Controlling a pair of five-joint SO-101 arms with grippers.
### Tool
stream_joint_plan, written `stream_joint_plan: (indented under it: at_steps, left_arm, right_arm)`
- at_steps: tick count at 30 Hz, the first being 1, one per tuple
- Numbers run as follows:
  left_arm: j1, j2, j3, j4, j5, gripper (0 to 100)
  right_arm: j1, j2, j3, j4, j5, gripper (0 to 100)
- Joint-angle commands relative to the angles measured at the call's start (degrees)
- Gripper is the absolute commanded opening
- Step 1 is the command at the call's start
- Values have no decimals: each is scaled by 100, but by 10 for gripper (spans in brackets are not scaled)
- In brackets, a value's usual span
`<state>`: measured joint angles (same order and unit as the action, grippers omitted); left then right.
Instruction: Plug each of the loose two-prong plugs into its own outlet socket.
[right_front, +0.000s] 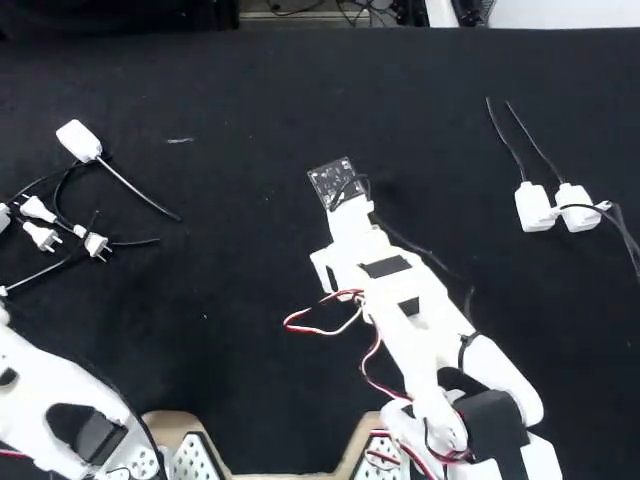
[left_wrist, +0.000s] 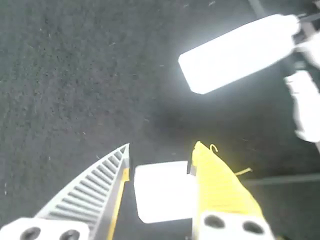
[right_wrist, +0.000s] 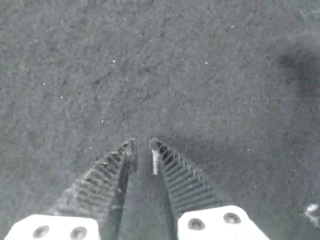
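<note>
My left gripper is part open, with a white rectangular block between its fingers but not clamped; whether it is a socket or a plug body I cannot tell. Beyond it lie a white outlet socket and a white plug. From above, that socket lies at the far left with three loose two-prong plugs on black cables beside it. My right gripper is shut on nothing, just above bare black cloth at the table's middle.
Two more white sockets with thin black cables lie at the right. The black cloth covers the whole table. Red and white wires loop off the right arm. The left arm's base sits at the near left corner.
</note>
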<state>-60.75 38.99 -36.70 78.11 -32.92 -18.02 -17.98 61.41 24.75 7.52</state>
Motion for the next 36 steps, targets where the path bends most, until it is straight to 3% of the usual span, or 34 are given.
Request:
stream_joint_plan:
  at_steps: [1,4,8,19,25,36]
  left_arm:
    - [-224,905,-1815,387,-132,204]
    - [-268,1503,-2589,782,-141,204]
    - [-198,1943,-3521,2242,-431,204]
    - [-576,1960,-3029,2286,-1547,205]
    - [-549,985,-1376,2286,-1591,203]
    - [462,-2295,3662,2259,-2136,202]
  right_arm:
    - [-97,22,-84,-114,0,53]
    - [-97,22,-84,-114,0,53]
    - [-97,22,-84,-114,0,53]
    - [-97,22,-84,-132,0,53]
    - [-97,22,-84,-141,0,53]
    - [-97,22,-84,-132,0,53]
